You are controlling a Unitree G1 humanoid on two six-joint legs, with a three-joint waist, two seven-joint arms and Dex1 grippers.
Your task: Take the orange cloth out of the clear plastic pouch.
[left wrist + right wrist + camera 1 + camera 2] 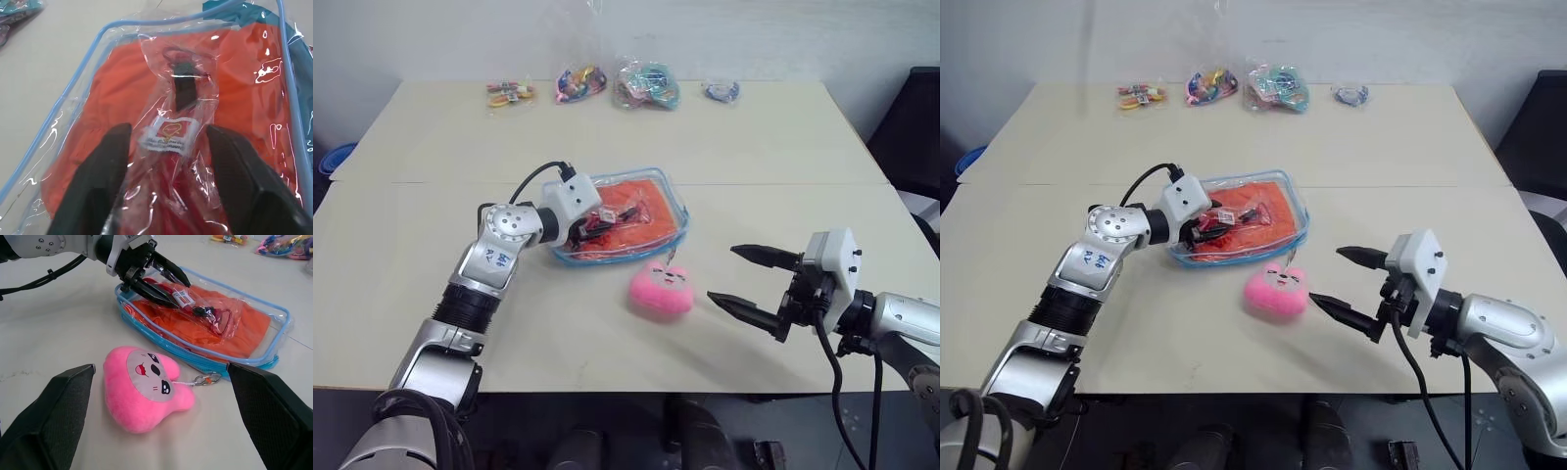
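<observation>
On the left of the table (411, 225), the left gripper (168, 284) lay over the near-left end of the pouch (625, 217), its two fingers (105, 171) part-way apart, one on each side of a crumpled ridge of clear plastic with a small white label (168, 136). Whether they had pinched that plastic or only rested on it could not be told. The cloth (636, 211) was inside the pouch, flat and nearly as wide as it, with the clear top sheet between the fingers and the fabric. A dark clip (183, 88) sat under the same film, just beyond the label.

Just in front of the pouch, close to its blue edge, lay a pink plush (661, 289) with a keyring (206, 379) pointing toward the pouch. To the right of the plush, the right gripper (754, 284) hung above the table with its fingers wide apart and nothing between them, aimed toward the plush and pouch.

Along the far edge of the table stood four small bags (579, 83) of colourful items, well apart from the pouch.
</observation>
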